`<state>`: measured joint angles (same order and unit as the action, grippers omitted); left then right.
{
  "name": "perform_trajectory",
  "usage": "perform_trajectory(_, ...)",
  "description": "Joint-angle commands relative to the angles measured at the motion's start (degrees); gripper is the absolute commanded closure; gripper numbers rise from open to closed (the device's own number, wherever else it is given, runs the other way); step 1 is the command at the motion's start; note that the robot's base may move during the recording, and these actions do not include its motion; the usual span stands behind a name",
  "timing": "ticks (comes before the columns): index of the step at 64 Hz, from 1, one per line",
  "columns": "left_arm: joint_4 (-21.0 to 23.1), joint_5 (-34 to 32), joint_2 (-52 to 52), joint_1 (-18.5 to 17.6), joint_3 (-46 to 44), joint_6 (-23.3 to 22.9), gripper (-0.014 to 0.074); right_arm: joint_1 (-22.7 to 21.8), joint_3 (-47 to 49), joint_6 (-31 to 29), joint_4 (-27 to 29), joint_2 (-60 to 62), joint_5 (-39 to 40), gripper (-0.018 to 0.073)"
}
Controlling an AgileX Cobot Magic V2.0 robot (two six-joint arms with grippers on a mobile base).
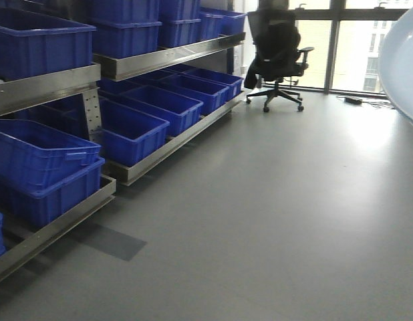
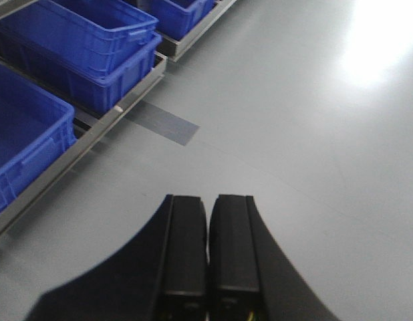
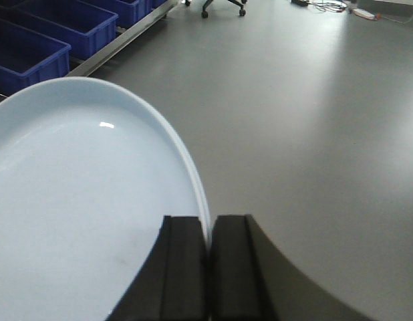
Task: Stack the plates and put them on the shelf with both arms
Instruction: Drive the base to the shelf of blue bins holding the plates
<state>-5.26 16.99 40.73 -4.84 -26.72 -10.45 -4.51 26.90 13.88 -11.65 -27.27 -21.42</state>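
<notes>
A large white plate (image 3: pixel 86 200) fills the left half of the right wrist view, held above the grey floor. My right gripper (image 3: pixel 208 221) is shut on its rim, one finger on each side of the edge. The same plate (image 1: pixel 401 67) shows as a pale curve at the right edge of the front view. My left gripper (image 2: pixel 208 200) is shut with nothing between its fingers, hanging over bare floor. The steel shelf (image 1: pixel 160 59) runs along the left of the front view, and its low front rail (image 2: pixel 93 137) shows in the left wrist view.
Blue plastic crates (image 1: pixel 136 127) fill both tiers of the shelf. A black office chair (image 1: pixel 277 60) stands by the windows at the back. A dark patch (image 1: pixel 109 241) marks the grey floor near the rack. Cables (image 3: pixel 340 7) lie far off.
</notes>
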Motion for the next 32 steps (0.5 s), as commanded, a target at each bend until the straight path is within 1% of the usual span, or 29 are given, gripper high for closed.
perform_trajectory(1, -0.06, -4.69, -0.12, -0.01, -1.71, -0.38, 0.0510, -0.17, 1.76, -0.11, -0.61, 0.03, 5.79, 0.0535)
perform_trajectory(32, -0.06, -4.69, -0.12, -0.01, -1.71, -0.38, 0.0510, -0.17, 1.76, -0.11, -0.61, 0.03, 5.79, 0.0535)
